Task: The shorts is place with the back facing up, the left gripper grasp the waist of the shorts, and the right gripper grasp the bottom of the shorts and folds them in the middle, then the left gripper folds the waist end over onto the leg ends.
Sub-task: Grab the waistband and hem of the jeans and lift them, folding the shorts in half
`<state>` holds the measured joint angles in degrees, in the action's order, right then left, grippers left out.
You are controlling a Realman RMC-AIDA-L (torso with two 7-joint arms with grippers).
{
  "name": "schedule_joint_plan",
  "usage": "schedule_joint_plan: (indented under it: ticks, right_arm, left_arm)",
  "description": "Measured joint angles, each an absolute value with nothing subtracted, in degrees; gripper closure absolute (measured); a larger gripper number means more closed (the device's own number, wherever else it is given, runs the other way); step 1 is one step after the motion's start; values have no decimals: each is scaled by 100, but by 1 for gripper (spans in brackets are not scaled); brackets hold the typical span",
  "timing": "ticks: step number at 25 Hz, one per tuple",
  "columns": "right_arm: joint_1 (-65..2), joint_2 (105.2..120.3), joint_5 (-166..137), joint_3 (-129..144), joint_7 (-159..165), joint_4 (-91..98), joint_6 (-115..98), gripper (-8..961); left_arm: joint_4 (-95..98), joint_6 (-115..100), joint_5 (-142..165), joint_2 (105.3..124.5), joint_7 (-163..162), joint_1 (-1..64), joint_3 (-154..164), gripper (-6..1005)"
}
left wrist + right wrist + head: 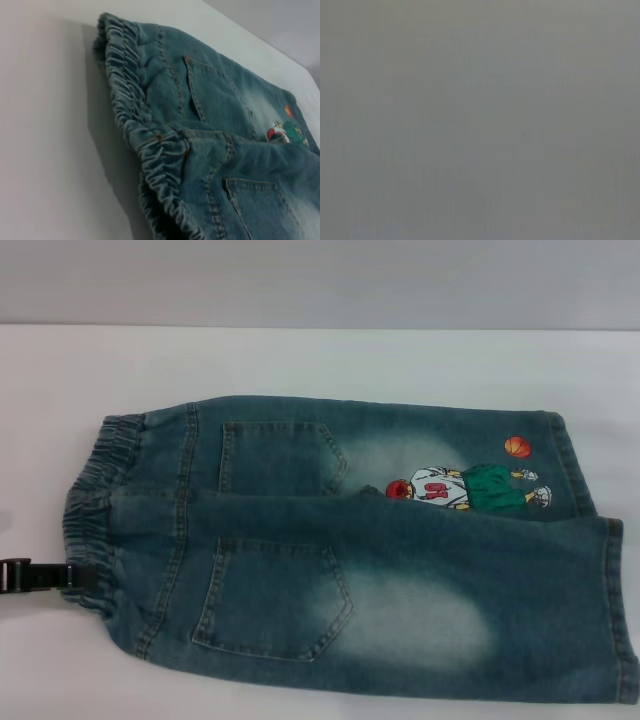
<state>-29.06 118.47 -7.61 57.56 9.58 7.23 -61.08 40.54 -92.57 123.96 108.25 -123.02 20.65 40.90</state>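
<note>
Plain grey field

A flat, even grey surface (480, 120) fills the right wrist view; no object or edge can be told.

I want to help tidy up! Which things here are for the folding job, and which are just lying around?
For the job:
- faded blue denim shorts, spread flat, pockets up
- their ruffled elastic waist
- the black left tool, at the waist's near corner

Just there:
- the white table; nothing else lies on it

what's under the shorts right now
The white table shows all around the shorts, which lie flat on it. The left gripper meets the waist; anything beneath the denim is hidden.
</note>
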Motion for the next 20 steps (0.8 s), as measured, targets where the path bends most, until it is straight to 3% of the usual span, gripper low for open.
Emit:
schedule_joint_plan:
  ticks: [14, 17, 20]
  right_arm:
    - [-2909, 11851, -755, 5757, 994, 783, -6109, 304]
    - [-2909, 11854, -765, 5767, 1005, 789, -6108, 305]
    - [-2909, 11855, -797, 5827, 1019, 806, -6108, 306]
  left_arm:
    - [4081, -9206, 12472, 10854, -12261, 2094, 4012, 812]
    - [4074, -9239, 12469, 10854, -12271, 2115, 3987, 957]
    - [4051, -9253, 12467, 10856, -12276, 2153, 3974, 956]
